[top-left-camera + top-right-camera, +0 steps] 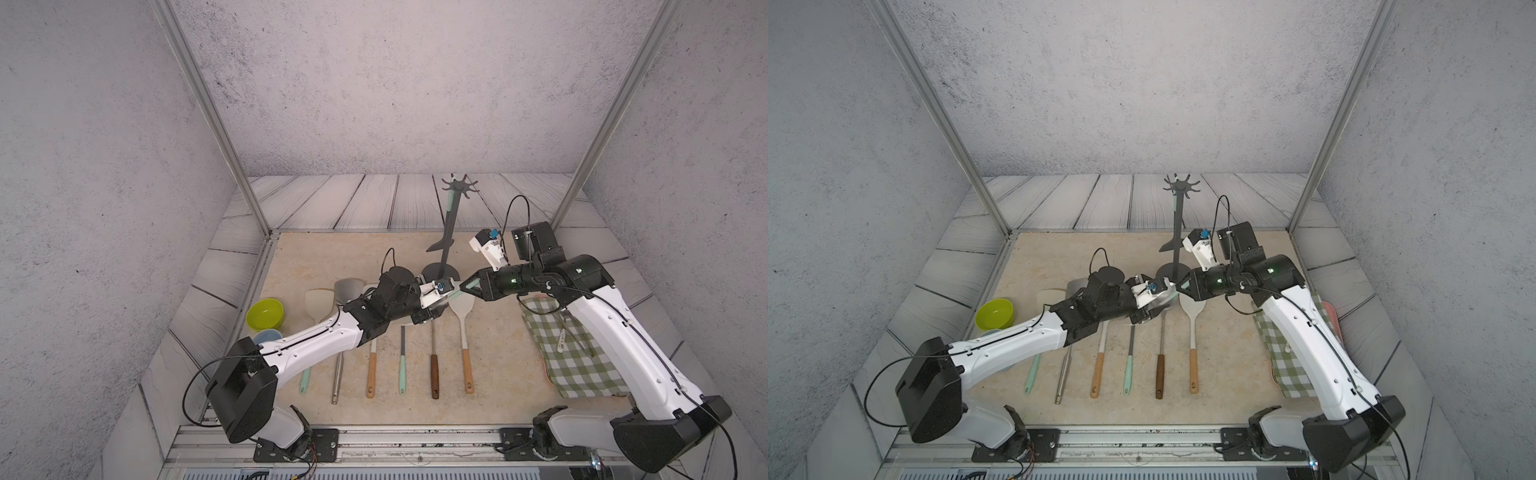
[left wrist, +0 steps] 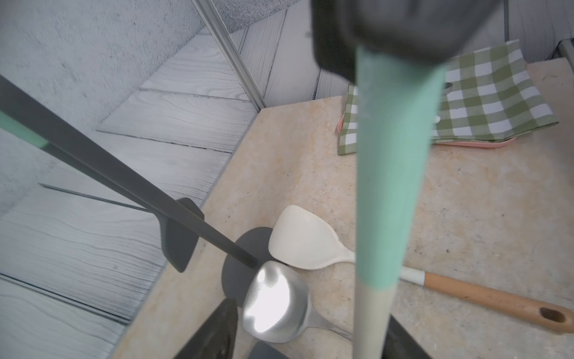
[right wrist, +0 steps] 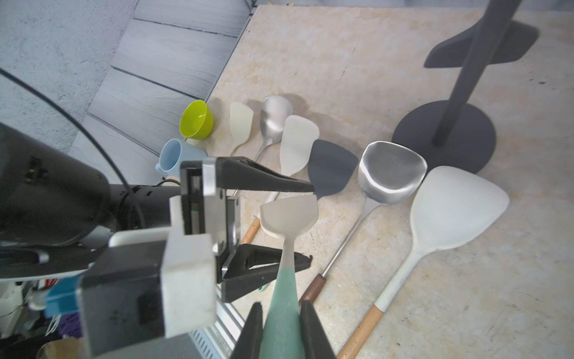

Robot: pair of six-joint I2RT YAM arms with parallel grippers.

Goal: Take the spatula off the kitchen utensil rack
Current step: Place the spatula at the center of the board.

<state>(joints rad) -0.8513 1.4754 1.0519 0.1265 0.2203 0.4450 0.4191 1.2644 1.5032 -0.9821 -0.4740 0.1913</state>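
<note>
Currently, kitchen utensil rack point(image 1: 451, 232) is stood upright at the back, dark-bladed spatula point(image 1: 436, 248) hung on it. Beige-bladed spatula point(image 3: 289, 217) is held off the rack: handle clamped by right gripper point(image 3: 281, 306), left gripper point(image 3: 312, 223) spread open around the blade.

Twin top views steeply down over the table point(image 1: 316, 257); close wrist cameras, rack base point(image 3: 466, 146) in both.

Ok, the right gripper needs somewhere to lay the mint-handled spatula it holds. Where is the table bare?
Bare, for the mint-handled spatula: the strip between the wood-handled white spatula and the checked cloth; also the tabletop behind the row, left of the utensil rack. Crowded: the utensil row, and the green bowl and blue cup at its left end.
</note>
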